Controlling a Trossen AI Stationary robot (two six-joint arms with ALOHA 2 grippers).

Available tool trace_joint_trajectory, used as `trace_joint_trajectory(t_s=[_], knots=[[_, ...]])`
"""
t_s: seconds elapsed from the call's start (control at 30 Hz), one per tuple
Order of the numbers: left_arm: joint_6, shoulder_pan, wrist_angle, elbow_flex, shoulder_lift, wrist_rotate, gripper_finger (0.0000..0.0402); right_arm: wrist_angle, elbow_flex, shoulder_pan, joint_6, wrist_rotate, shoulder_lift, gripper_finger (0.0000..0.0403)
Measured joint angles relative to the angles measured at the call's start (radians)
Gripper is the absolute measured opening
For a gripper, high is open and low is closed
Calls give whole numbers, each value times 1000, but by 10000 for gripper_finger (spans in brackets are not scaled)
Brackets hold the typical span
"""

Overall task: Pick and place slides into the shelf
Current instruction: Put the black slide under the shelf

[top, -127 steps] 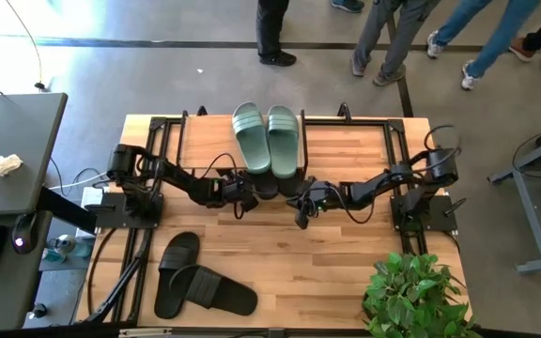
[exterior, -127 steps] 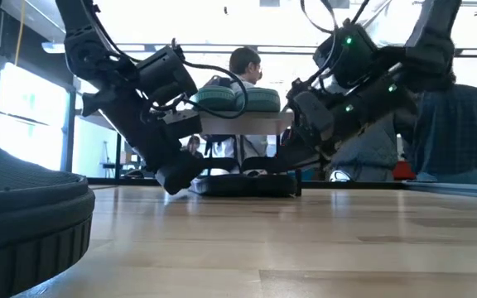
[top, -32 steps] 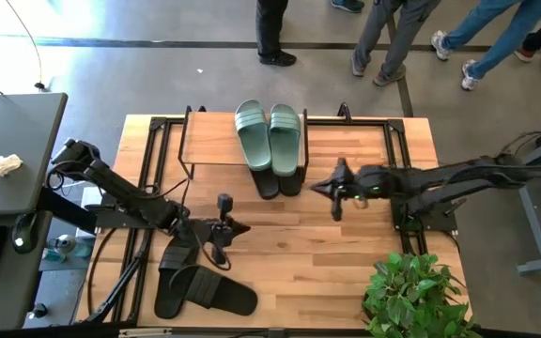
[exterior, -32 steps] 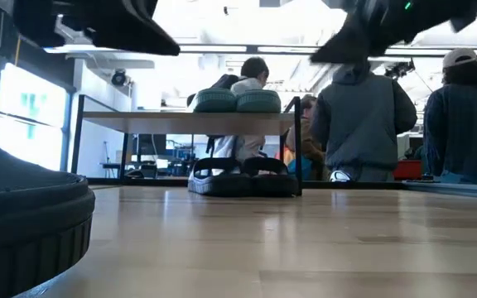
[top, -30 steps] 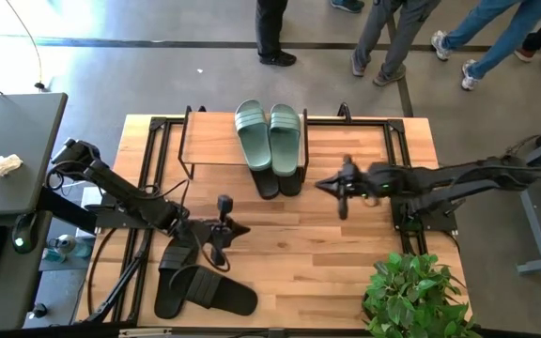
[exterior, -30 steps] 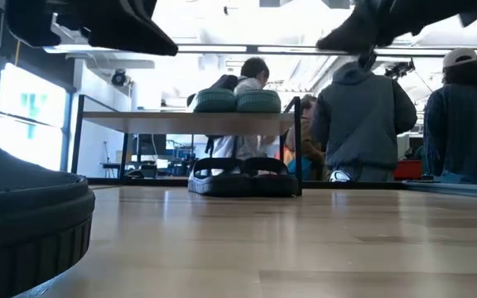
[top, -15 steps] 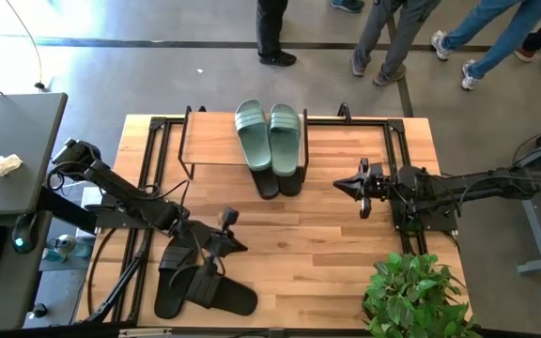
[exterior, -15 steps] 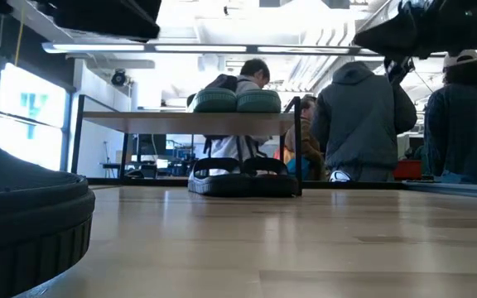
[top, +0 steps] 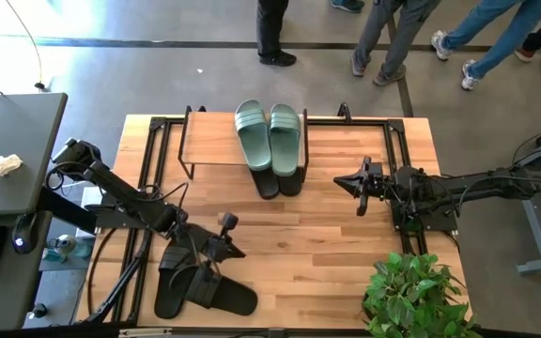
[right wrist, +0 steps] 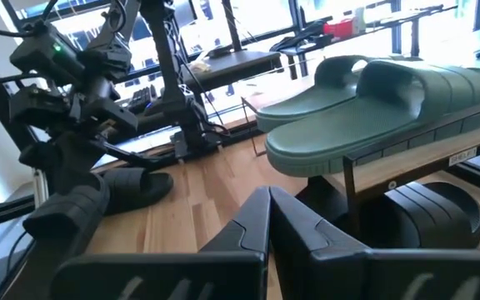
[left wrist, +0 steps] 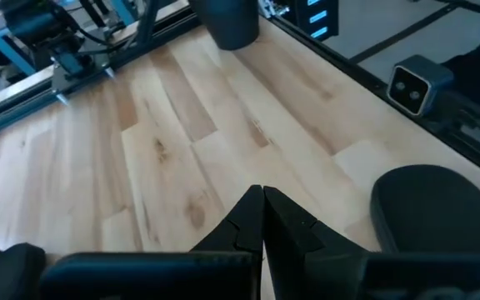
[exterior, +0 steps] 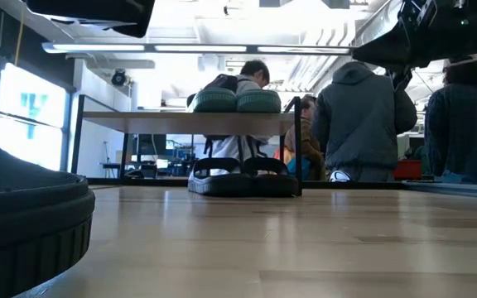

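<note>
Fig.: high view w/ low and wrist views. Green pair of slides lay on the shelf top at the bench's far edge; one black pair sat beneath it on the bench, toes just past the shelf's front. Last black pair lay loose near the front-left corner. Left gripper, fingers pressed shut and holding nothing, had risen and moved from mid-bench toward that loose pair over the last few seconds and hung just beside it. Right gripper, likewise shut and empty, had pulled back from the shelf's front toward the right edge, well apart from any slide. Implication: four of six slides appeared placed; the withdrawal suggests the under-shelf pair was finished w/, and the left arm was prob. lining up the next pick. It would need to open before any grasp. Persons stood beyond the far edge.
</note>
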Motion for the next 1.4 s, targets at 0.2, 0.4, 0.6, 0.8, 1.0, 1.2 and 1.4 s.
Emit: trace_joint_trajectory(t_s=[0.2, 0.4, 0.6, 0.8, 1.0, 1.2, 1.4], knots=[[2, 0, 0, 0, 0, -58, 0, -1, 0, 0, 0, 0, 0, 0], [-4, 0, 1, 0, 0, -60, 0, -1, 0, 0, 0, 0, 0, 0], [-29, 0, 2, 0, 0, -54, 0, -1, 0, 0, 0, 0, 0, 0], [-56, -32, 13, 0, -6, -64, 0, -2, 0, 0, 0, 0, 0, 0], [-54, -127, 25, 25, -22, -159, 0, -6, 0, 0, 0, 0, 1, 0], [-93, -250, -311, 220, -22, -373, 0, -17, 1, 0, 0, 0, 1, 0], [-224, -337, -737, 482, 39, -539, 0, -29, 1, 0, 0, 0, 1, 0]])
